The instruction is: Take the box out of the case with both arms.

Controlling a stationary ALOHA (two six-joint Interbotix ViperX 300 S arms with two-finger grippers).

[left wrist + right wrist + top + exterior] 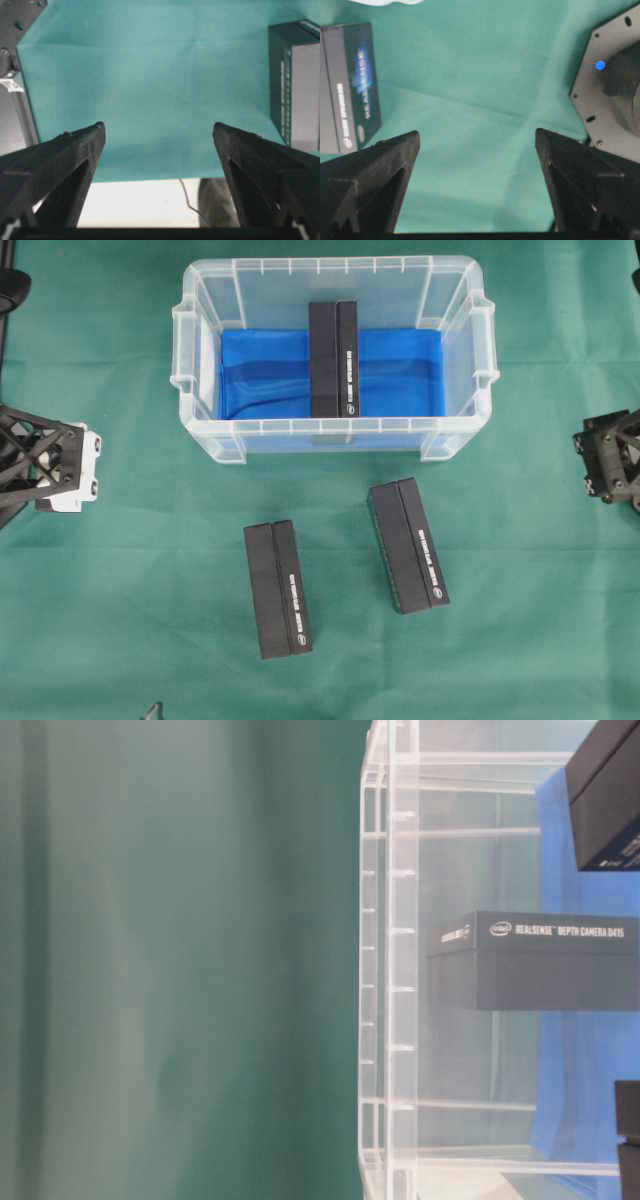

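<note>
Two long black cardboard boxes, one (278, 588) and its neighbour (408, 545), are lying nearest on the green cloth-covered tabletop (520, 620), toward its near edge. Behind them the large clear plastic case (330, 426) with a blue lining is holding the black box (333, 358) at mid-floor, its long axis running from far wall to near wall. Both arms are waiting raised at the tabletop's side edges, well apart from it and about equally distant: the left gripper (159, 135) and right gripper (477, 140) are each spread wide, gripping nothing.
</note>
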